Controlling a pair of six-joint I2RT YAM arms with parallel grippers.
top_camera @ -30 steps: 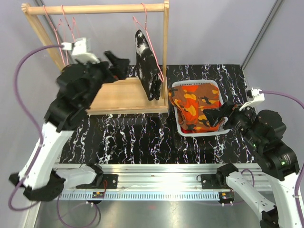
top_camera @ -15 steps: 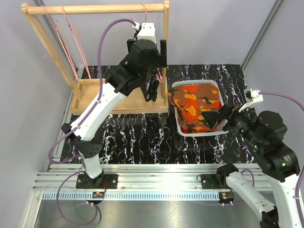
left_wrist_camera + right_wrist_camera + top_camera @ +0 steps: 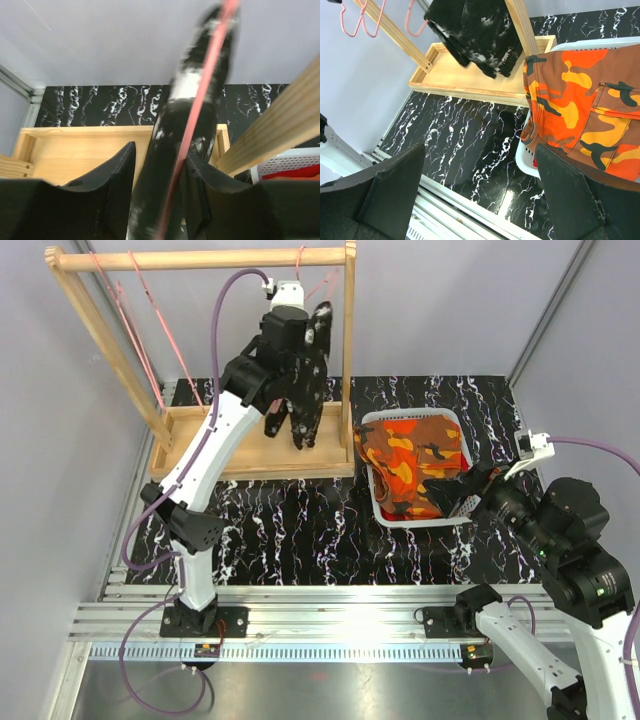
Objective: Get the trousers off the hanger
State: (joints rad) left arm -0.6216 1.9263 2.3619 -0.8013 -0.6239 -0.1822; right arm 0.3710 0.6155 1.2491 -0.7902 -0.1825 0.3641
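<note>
Now: my left fingers (image 3: 117, 172) clamped on black trousers (image 3: 167, 135), hanging on pink hanger (image 3: 202, 95) at wooden rack (image 3: 200, 258). My right fingers (image 3: 395, 185) wide apart, near basket (image 3: 412, 415) holding orange trousers (image 3: 580, 100).

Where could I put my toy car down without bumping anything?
The bare black mat in front of the wooden tray, left of the basket, is roomiest. The tray's left half is bare too. Crowded: the basket is full of orange trousers, the right tool hovers at its corner, and the left tool is around the black trousers.
</note>
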